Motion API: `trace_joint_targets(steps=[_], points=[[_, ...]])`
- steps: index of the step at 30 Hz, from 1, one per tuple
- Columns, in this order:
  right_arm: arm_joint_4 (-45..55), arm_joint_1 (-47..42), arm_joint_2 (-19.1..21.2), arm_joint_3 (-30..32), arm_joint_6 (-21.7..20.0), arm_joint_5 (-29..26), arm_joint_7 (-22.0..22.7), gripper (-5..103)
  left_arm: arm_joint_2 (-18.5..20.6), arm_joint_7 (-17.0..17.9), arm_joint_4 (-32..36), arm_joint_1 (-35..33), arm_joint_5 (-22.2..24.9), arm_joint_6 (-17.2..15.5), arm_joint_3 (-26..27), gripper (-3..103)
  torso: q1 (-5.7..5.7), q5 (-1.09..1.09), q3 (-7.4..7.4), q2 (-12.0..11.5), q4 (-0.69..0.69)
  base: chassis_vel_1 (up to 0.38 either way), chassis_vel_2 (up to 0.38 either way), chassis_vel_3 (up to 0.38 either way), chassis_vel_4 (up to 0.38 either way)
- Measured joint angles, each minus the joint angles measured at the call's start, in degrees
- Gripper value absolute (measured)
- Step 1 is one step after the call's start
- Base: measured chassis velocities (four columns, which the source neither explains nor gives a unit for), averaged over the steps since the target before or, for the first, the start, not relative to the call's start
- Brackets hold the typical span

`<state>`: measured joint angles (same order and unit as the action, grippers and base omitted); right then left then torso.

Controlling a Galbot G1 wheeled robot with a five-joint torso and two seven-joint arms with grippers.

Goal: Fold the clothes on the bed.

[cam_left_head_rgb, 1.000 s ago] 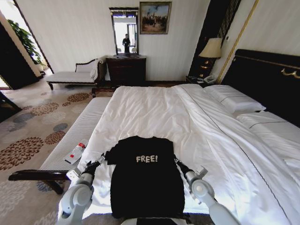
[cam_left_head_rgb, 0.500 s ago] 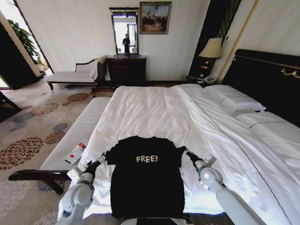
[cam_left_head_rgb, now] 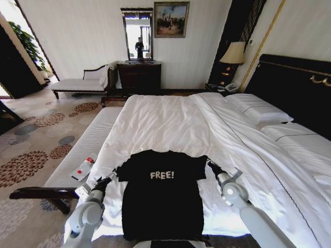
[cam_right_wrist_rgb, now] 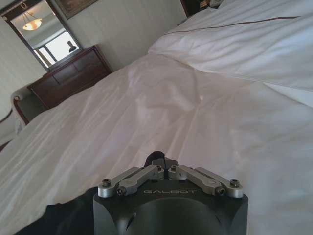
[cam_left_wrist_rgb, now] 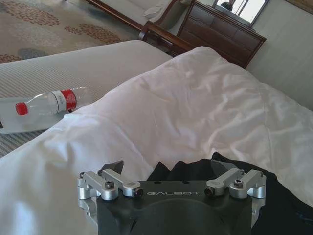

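Black T-shirt (cam_left_head_rgb: 161,194) lies flat on the near end of the bed (cam_left_head_rgb: 170,124), chest up, white "FREE!" lettering readable, hem hanging at the bed's near edge at 6 o'clock in the head view. Both sleeves spread out sideways.

Left claw (cam_left_head_rgb: 110,179) sits at the shirt's left sleeve, at 9 o'clock of the lettering. In the left wrist view the left claw (cam_left_wrist_rgb: 166,166) has its fingers spread wide apart, with black cloth bunched between them, not clamped. Right claw (cam_left_head_rgb: 209,164) is at the tip of the right sleeve, 3 o'clock of the lettering. In the right wrist view the right claw (cam_right_wrist_rgb: 163,160) has its tips drawn together; black cloth (cam_right_wrist_rgb: 54,218) lies beside the wrist body, cannot tell if any is pinched.

Open room: wide stretch of bare white duvet from 12 to 2 o'clock beyond the shirt, wrinkled but free. Pillows (cam_left_head_rgb: 258,109) at 2 o'clock by the dark headboard (cam_left_head_rgb: 289,82).

Left of the bed, a long white-cushioned bench (cam_left_head_rgb: 83,150) runs alongside, with a clear water bottle (cam_left_head_rgb: 83,168), red cap, lying on it; same bottle (cam_left_wrist_rgb: 44,105) in the left wrist view. Patterned carpet (cam_left_head_rgb: 36,139) at 9 o'clock. Dark dresser (cam_left_head_rgb: 138,77) with mirror at 12 o'clock, chaise (cam_left_head_rgb: 83,82) at 11, lamp (cam_left_head_rgb: 232,54) at 1.
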<state>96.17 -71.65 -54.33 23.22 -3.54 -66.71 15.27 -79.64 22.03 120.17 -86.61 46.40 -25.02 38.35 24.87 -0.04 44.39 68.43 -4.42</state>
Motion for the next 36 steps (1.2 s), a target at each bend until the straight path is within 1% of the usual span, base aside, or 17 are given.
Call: trace_joint_targets(steps=[4, 12, 15, 22, 28, 30, 31, 32, 33, 34, 35, 36], points=[[-4.79, 1.72, -0.27, -0.66, -0.13, 0.77, 0.64, 0, 0.05, 0.0, -0.35, 0.2, -0.01, -0.04, -0.15, 100, 0.0, 0.01, 0.0, 0.0, 0.01, 0.0, 0.0, 0.0, 0.0], [-7.67, 3.08, -0.84, -1.42, 0.05, 1.73, 0.72, 0, 0.35, 0.0, -0.74, 0.36, 0.02, -0.05, -0.14, 100, 0.0, 0.01, 0.0, 0.0, 0.01, 0.0, 0.0, 0.0, 0.0], [-8.45, 3.4, -1.26, -1.56, 0.71, 2.99, 0.7, 0, 0.47, 0.0, -1.06, 0.55, 0.06, -0.05, -0.17, 100, 0.0, 0.01, 0.0, 0.0, 0.01, 0.0, 0.0, 0.0, 0.0], [-8.37, 2.74, -1.51, -0.68, 1.17, 4.91, 1.28, 0, 0.82, -0.03, -1.3, 0.71, 0.19, -0.05, -0.24, 100, 0.0, 0.0, 0.0, 0.0, 0.0, 0.0, 0.0, 0.0, 0.0], [-4.93, 0.03, -1.73, 1.68, 1.92, 5.99, 2.5, -1, 1.33, -0.06, -1.32, 0.9, 0.46, -0.08, -0.37, 100, 0.0, 0.0, 0.0, 0.0, 0.02, 0.0, 0.0, 0.0, 0.0], [-2.11, -2.29, -1.77, 2.54, 1.8, 4.55, 2.65, 9, 1.46, -0.06, -1.29, 0.93, 0.6, -0.11, -0.42, 100, 0.0, 0.0, 0.0, 0.0, 0.01, 0.0, 0.0, 0.0, 0.0], [0.65, -4.39, -1.9, 3.04, 1.02, 2.08, 3.38, 15, 1.57, -0.06, -1.27, 0.95, 0.64, -0.11, -0.49, 100, 0.0, 0.0, 0.0, 0.0, 0.0, 0.0, 0.0, 0.0, 0.0], [0.65, -4.39, -1.9, 3.04, 1.02, 2.08, 3.38, 15, 1.57, -0.06, -1.27, 0.95, 0.64, -0.11, -0.49, 100, 0.0, 0.0, 0.0, 0.0, 0.0, 0.0, 0.0, 0.0, 0.0], [2.89, -5.94, -2.16, 3.24, 0.29, -0.16, 4.28, 20, 1.61, -0.06, -1.24, 0.95, 0.66, -0.11, -0.55, 100, 0.0, 0.0, 0.0, 0.0, -0.01, 0.0, 0.0, 0.0, 0.0], [4.22, -6.85, -2.39, 3.29, -0.24, -1.63, 4.89, 20, 1.63, -0.06, -1.21, 0.96, 0.66, -0.12, -0.6, 100, 0.0, -0.01, 0.0, 0.0, -0.01, 0.0, 0.0, 0.0, 0.0], [4.22, -6.85, -2.39, 3.29, -0.24, -1.63, 4.89, 20, 1.63, -0.06, -1.21, 0.96, 0.66, -0.12, -0.6, 100, 0.0, -0.01, 0.0, 0.0, -0.01, 0.0, 0.0, 0.0, 0.0], [6.84, -8.65, -3.01, 3.3, -1.53, -4.85, 5.89, 31, 1.66, -0.06, -1.1, 0.97, 0.67, -0.12, -0.7, 100, 0.0, 0.0, -0.01, 0.01, 0.0, 0.0, 0.0, 0.0, 0.0]])
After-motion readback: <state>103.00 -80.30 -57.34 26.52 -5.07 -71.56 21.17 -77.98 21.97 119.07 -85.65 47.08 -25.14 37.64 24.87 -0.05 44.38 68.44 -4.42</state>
